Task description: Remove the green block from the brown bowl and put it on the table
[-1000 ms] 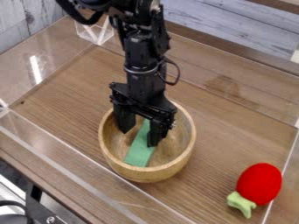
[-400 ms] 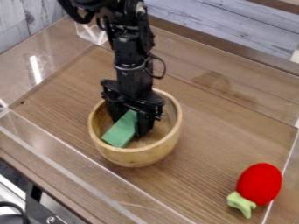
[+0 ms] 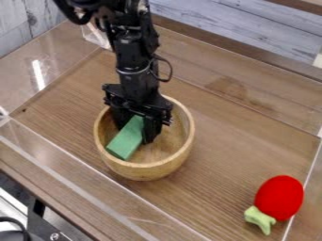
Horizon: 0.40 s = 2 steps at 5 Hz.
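Observation:
The brown bowl (image 3: 172, 158) sits on the table (image 3: 246, 108) left of centre. Inside it the green block (image 3: 124, 144) leans tilted, its lower end on the bowl's floor at the left. My gripper (image 3: 136, 128) reaches straight down into the bowl. Its black fingers (image 3: 156, 127) sit on either side of the block's upper end and look closed against it. The arm hides the block's top edge.
A red strawberry-like toy (image 3: 277, 198) with green leaves lies at the front right. Clear acrylic walls (image 3: 51, 151) run along the table's edges, close to the bowl's left and front. Bare tabletop lies to the right of the bowl.
The arm and bowl have shifted slightly left. The fingers have narrowed onto the block, which now leans more to the left inside the bowl.

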{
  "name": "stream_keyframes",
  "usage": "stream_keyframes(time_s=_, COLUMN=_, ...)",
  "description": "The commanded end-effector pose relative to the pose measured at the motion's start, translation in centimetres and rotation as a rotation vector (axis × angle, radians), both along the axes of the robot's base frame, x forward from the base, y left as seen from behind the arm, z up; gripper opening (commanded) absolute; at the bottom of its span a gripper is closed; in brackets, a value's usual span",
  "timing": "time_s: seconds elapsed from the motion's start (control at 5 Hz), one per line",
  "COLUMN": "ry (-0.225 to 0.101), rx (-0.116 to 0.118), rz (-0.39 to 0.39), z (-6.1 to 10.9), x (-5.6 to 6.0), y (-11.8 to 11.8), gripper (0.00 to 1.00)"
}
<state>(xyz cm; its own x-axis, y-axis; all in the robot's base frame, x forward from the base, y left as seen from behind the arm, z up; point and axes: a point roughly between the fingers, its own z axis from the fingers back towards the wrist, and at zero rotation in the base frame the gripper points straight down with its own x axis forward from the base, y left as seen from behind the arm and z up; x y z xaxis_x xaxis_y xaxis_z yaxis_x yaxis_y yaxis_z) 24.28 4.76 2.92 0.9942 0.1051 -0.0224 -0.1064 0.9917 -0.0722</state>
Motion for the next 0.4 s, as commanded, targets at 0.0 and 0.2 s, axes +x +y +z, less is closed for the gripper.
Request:
stream_keyframes(time_s=0.0, ry=-0.044, rx=0.004, rz=0.017, z=1.43, x=-0.51, y=-0.77, gripper=0.00)
stream_keyframes(time_s=0.2, ry=-0.041, rx=0.001, rz=0.055, z=2.03, x=-0.55, y=-1.01, gripper=0.00)
